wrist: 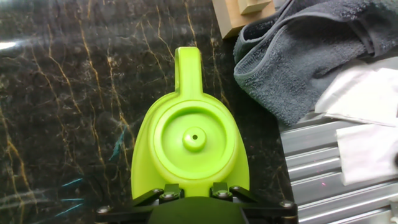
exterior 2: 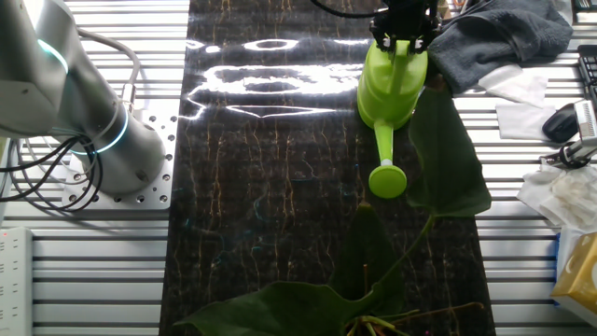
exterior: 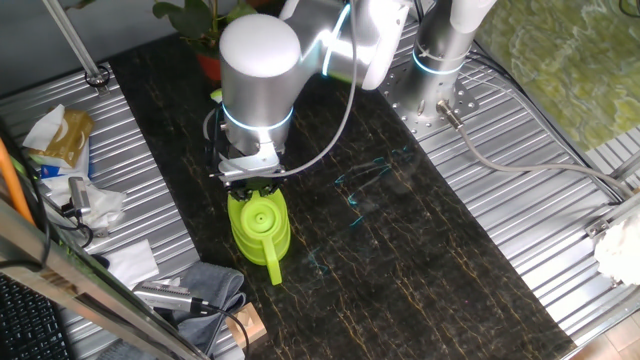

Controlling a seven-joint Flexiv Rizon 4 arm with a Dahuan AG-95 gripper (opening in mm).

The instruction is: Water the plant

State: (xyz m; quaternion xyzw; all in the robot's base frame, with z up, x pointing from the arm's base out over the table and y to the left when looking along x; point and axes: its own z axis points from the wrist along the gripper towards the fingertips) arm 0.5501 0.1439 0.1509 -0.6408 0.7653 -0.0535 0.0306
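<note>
The lime-green watering can (exterior: 259, 228) stands on the dark marble tabletop, with its spout toward the plant. My gripper (exterior: 250, 184) is right above it and is shut on the can's handle. In the hand view the fingers (wrist: 168, 191) flank the handle at the bottom edge, with the can's lid (wrist: 194, 138) just ahead. The other fixed view shows the can (exterior 2: 392, 89) under my gripper (exterior 2: 403, 35). The plant (exterior: 205, 20), with broad dark leaves and a red-orange pot (exterior: 209, 66), stands at the far end behind the arm. Its leaves (exterior 2: 450, 159) fill the foreground of the other fixed view.
A grey cloth (wrist: 298, 62) and wooden blocks (wrist: 239, 12) lie right beside the can. White paper (wrist: 367, 124), packets (exterior: 60, 135) and tools (exterior: 165, 295) clutter the ribbed metal side. The arm's base (exterior: 435, 70) is bolted at the far right.
</note>
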